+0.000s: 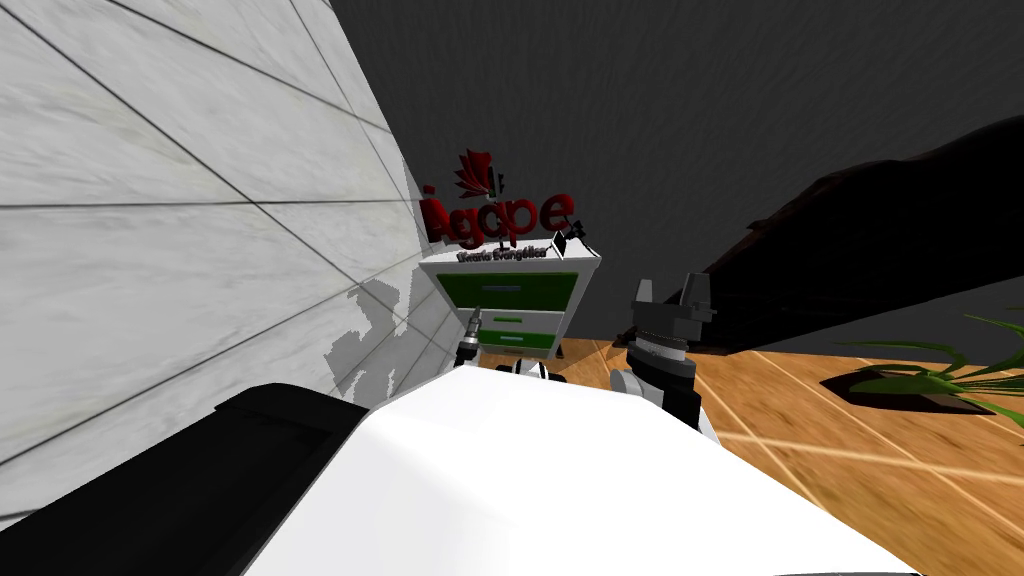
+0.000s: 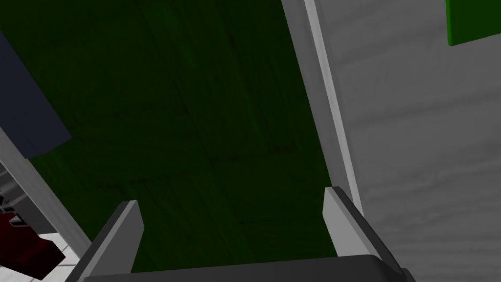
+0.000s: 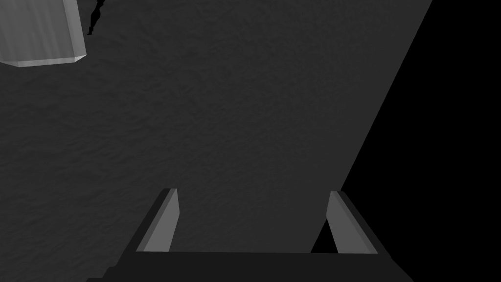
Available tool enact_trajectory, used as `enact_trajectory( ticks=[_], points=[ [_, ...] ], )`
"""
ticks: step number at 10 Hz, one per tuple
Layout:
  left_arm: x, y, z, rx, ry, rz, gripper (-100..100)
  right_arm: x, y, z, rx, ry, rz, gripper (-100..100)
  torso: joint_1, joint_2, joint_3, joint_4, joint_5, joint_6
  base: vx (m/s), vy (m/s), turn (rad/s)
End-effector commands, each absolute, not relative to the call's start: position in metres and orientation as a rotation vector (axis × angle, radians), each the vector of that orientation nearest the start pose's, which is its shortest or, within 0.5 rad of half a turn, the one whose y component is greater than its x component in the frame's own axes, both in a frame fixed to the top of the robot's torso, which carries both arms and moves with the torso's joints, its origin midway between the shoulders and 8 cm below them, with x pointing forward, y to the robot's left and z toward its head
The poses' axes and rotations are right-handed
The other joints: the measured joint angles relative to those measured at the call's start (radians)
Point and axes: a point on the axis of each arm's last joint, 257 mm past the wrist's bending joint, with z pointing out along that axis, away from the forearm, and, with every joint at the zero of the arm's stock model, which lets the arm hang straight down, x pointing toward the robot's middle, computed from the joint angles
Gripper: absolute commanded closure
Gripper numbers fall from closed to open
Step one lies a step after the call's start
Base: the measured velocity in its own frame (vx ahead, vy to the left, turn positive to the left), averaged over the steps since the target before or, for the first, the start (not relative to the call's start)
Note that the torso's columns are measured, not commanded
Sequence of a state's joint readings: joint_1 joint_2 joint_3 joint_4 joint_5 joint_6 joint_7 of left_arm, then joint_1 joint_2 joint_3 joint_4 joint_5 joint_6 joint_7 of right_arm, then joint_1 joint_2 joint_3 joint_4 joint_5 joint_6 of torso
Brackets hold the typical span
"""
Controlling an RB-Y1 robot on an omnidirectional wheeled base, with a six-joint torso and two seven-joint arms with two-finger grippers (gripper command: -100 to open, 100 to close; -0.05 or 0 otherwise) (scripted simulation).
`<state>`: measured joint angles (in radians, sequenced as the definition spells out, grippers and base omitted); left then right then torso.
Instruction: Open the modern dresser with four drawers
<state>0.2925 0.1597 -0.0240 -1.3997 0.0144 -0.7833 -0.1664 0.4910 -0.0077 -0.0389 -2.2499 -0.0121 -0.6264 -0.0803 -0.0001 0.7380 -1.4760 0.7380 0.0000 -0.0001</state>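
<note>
Holding my left gripper [image 2: 232, 197], fingers apart, close before a green drawer front [image 2: 195, 122] of the dresser [image 1: 512, 296], which stands at the floor's edge against the white wall [image 1: 150, 200]. Its dark handle [image 2: 27, 112] lies beside the fingers, not between them; the right gripper [image 3: 253, 192], also apart, is farther

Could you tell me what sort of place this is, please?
Likely a furnished room in a house, perhaps a bedroom: a white dresser with green drawer fronts stands by a pale tiled wall on a wooden floor, with a green leafy plant to its right.
</note>
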Motion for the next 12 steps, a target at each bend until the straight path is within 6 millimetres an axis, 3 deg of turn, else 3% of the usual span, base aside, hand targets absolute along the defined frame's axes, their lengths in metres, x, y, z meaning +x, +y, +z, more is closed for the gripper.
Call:
enact_trajectory(
  ticks=[1, 7, 12],
  points=[
    [0.407, 0.29, -0.274, -0.801, 1.113, -1.074, -100, 0.326, -0.288, 0.038, 0.595, 0.518, 1.373, 0, 0.0, 0.0, 0.0, 0.0, 0.0, 0.0, 0.015, -0.007, -0.024],
    [0.399, 0.284, -0.328, -0.88, 1.187, -1.052, -100, 0.326, -0.288, 0.038, 0.595, 0.518, 1.373, 0, 0.0, 0.0, 0.0, 0.0, 0.0, 0.0, 0.014, -0.005, -0.013],
    [0.389, 0.263, -0.368, -0.967, 1.223, -1.057, -100, 0.326, -0.288, 0.038, 0.595, 0.518, 1.373, 0, 0.0, 0.0, 0.0, 0.0, 0.0, 0.0, 0.013, -0.005, -0.014]
  ],
)
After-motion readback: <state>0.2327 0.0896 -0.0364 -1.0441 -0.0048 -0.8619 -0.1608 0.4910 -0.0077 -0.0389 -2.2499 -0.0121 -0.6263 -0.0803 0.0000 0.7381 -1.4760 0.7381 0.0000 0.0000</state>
